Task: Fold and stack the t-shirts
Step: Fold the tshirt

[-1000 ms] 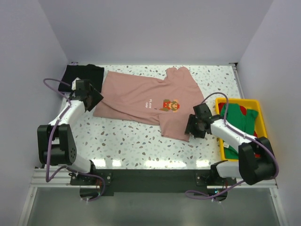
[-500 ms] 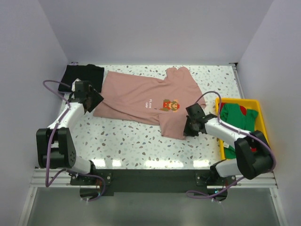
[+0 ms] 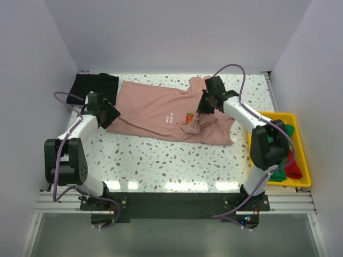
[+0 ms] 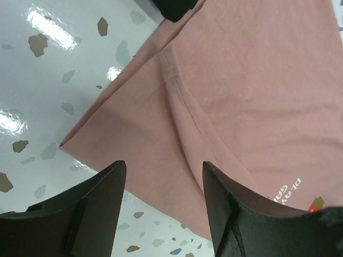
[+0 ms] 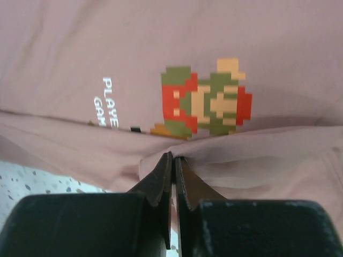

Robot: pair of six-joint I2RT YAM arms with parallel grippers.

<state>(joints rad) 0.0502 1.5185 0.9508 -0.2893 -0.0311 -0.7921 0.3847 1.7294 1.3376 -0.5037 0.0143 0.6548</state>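
A dusty-pink t-shirt (image 3: 150, 110) lies spread across the middle of the table, its right part doubled back over itself. My right gripper (image 3: 203, 107) hovers over the chest print, shut on a pinched fold of the pink cloth (image 5: 225, 160). The pixel figure (image 5: 206, 96) and white text (image 5: 110, 101) show just beyond the jaws. My left gripper (image 3: 110, 115) stands open over the shirt's left corner (image 4: 107, 134), with one finger (image 4: 96, 203) over the table and the other over cloth, gripping nothing. A black t-shirt (image 3: 95, 85) lies folded at the back left.
A yellow bin (image 3: 300, 144) sits at the right edge, holding a green t-shirt (image 3: 280, 172) and a red one (image 3: 293, 168). White walls close in the speckled table (image 3: 161, 160) at the back and on both sides.
My right gripper has shut on the pink shirt's near right hem and carried it back and left over the chest, folding that part over. The left gripper has hardly moved.
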